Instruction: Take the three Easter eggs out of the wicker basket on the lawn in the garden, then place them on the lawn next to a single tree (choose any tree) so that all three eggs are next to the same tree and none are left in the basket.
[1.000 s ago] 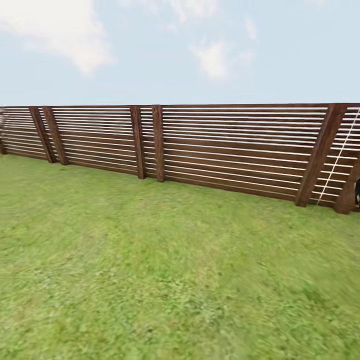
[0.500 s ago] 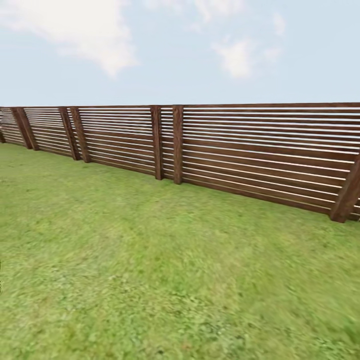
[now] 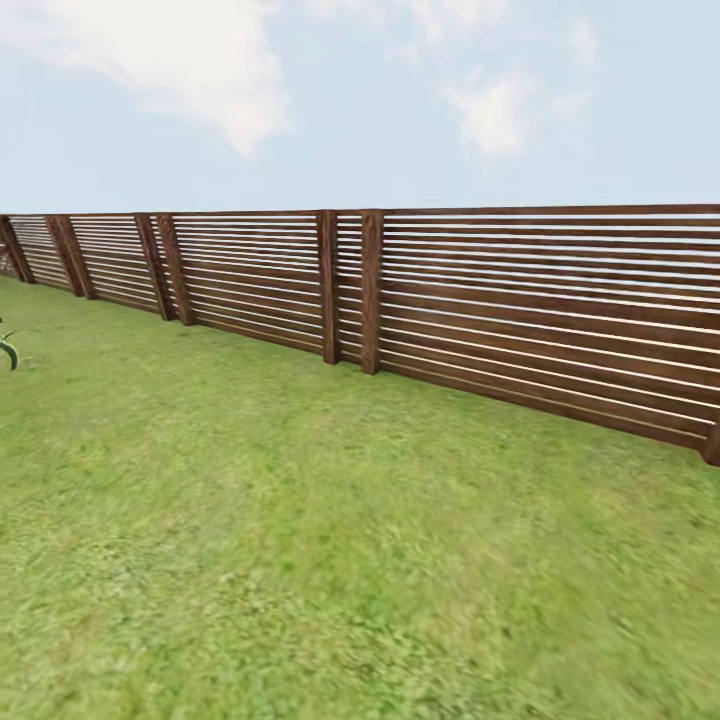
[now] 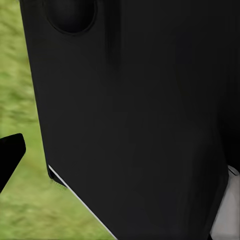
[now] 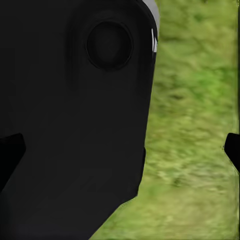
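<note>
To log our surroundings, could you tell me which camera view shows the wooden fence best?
The head view: the wooden fence runs across it behind the lawn. Both wrist views show a black robot body and grass, no fence.

Lawn (image 3: 300, 560): rough, mottled green grass, matt. Fence (image 3: 520, 300): dark brown wood, horizontal slats on thicker posts, faint grain, dull finish. Robot body panel (image 4: 140, 110): smooth black casing (looks like plastic), matt, with a thin pale edge
</note>
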Robot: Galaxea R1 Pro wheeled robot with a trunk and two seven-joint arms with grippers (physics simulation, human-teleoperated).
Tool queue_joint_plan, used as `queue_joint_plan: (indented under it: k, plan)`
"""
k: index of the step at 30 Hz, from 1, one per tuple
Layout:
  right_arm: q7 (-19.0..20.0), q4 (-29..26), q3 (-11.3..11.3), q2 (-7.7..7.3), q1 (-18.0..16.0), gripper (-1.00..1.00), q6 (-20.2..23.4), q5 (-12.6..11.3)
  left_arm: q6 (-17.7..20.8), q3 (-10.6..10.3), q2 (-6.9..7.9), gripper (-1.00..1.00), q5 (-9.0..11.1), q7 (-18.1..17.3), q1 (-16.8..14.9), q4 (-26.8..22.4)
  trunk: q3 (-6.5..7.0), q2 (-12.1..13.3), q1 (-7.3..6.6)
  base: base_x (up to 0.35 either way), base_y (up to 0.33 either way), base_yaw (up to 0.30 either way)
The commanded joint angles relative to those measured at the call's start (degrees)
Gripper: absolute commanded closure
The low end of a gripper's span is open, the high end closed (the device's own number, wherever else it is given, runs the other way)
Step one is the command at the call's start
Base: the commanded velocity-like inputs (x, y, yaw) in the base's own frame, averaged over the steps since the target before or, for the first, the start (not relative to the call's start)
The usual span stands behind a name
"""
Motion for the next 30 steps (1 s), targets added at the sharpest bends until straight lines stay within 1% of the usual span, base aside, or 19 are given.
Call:
queue_joint_plan:
  k: [1, 12, 20, 30]
  plan:
    - [0.0, 0.1, 0.0, -0.01, -0.1, -1.0, 0.0, 0.4, 0.0, 0.0, -0.02, -1.0, 0.0, 0.1, 0.1, -0.1, -0.04, 0.0, 0.03, 0.336, 0.0, 0.248]
    - [0.0, 0.1, 0.1, -0.01, -0.1, -1.0, 0.0, 0.4, 0.0, 0.0, -0.01, -1.0, 0.0, 0.1, 0.0, -0.2, -0.04, 0.0, 0.03, 0.336, 0.0, 0.253]
    - [0.0, 0.2, 0.1, -0.01, -0.1, -1.0, 0.0, 0.5, 0.0, 0.0, -0.01, -1.0, 0.0, 0.1, 0.0, -0.2, -0.04, 0.0, 0.03, 0.336, 0.0, 0.052]
    - [0.0, 0.1, 0.1, -0.01, -0.1, -1.0, 0.0, 0.4, 0.0, 0.0, -0.01, -1.0, 0.0, 0.1, 0.1, -0.1, -0.04, 0.0, 0.03, 0.336, 0.0, 0.206]
